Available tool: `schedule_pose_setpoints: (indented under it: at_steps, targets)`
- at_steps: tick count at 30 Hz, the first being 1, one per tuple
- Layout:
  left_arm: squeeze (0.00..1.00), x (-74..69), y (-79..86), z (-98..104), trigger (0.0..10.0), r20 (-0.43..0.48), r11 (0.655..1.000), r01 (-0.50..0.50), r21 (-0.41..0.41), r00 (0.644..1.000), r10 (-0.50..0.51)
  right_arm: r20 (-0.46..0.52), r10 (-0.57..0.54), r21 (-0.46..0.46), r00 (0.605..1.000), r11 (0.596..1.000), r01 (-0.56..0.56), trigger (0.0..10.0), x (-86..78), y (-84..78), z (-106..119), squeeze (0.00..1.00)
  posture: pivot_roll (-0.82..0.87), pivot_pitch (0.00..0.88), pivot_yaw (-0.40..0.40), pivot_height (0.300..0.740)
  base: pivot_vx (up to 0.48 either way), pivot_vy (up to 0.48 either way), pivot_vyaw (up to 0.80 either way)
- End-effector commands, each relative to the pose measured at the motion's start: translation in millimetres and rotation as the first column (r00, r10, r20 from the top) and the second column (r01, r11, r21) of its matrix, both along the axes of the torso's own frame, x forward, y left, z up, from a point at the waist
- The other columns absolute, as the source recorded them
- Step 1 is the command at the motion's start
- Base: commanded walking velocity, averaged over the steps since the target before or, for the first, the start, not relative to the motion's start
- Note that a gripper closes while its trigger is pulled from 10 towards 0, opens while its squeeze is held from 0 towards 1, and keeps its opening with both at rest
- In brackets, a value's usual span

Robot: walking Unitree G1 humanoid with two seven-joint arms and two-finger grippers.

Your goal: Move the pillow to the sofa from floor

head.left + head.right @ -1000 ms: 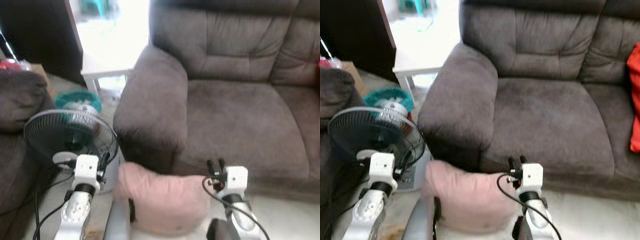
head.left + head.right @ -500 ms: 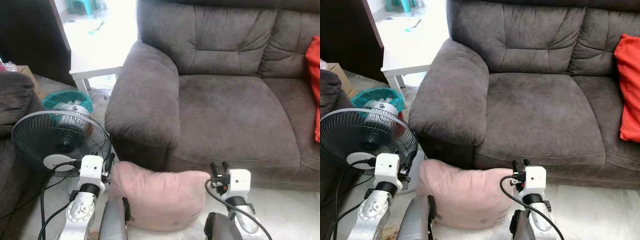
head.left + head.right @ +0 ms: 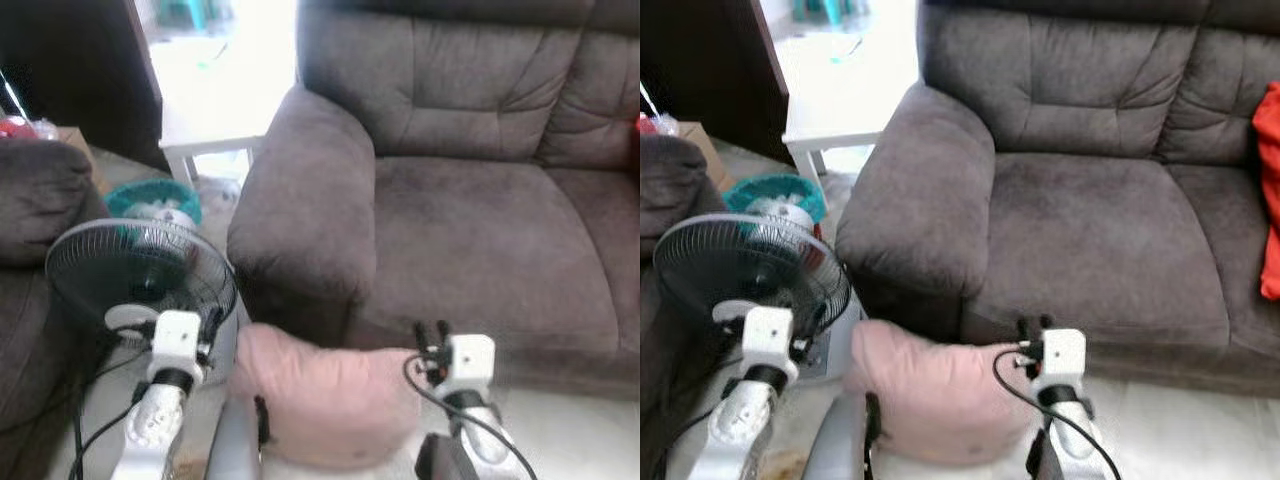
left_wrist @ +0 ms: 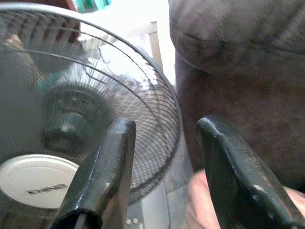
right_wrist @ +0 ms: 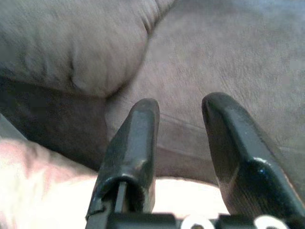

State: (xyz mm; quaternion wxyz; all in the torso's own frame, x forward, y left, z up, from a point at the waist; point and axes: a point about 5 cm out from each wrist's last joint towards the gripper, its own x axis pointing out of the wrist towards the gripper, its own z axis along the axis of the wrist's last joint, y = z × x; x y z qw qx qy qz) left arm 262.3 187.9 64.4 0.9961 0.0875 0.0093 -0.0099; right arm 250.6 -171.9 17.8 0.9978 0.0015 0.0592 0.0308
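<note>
A pink pillow [image 3: 330, 405] sits low in front of the dark grey sofa [image 3: 470, 220], just below its left armrest [image 3: 300, 215]. My two arms flank it. The left gripper [image 4: 164, 126] is open at the pillow's left upper corner, pointing between the fan and the armrest, with a bit of pillow [image 4: 200, 210] below its fingers. At the pillow's right upper corner the right gripper [image 5: 181, 107] is open too, aimed at the seat's front edge, with the pillow [image 5: 43, 186] beneath it. Neither has anything between its fingers.
A black floor fan [image 3: 140, 275] stands close to my left arm, its cable trailing on the floor. Behind it are a teal basket [image 3: 155, 198] and a white side table [image 3: 215, 135]. Another dark seat [image 3: 35, 200] is at the far left. A red cushion [image 3: 1270, 190] lies at the sofa's right.
The whole picture swayed and blurred as the camera moved. Both arms stay on either side of the pillow and both grippers stay open.
</note>
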Motion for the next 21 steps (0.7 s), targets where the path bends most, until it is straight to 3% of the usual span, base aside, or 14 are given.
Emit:
schedule_pose_setpoints:
  at_steps: [1, 21]
  targets:
    - [0.00, -0.3, 0.1, -1.2, 10.0, -0.006, 1.000, 0.003, -0.003, 1.000, -0.003, -0.018, -0.016, -0.003, 1.000, 1.000, 0.016, 10.0, -3.1, -5.6, -3.9, 0.00, 0.08, 0.068, -0.022, 0.535, 0.251, 0.000, 0.00]
    - [0.00, -0.3, -1.4, -0.7, 10.0, 0.000, 1.000, 0.014, 0.003, 1.000, -0.014, -0.039, -0.017, -0.003, 0.999, 1.000, 0.017, 10.0, -1.5, -7.9, -10.3, 0.00, 0.08, 0.062, -0.020, 0.535, 0.278, 0.000, 0.00]
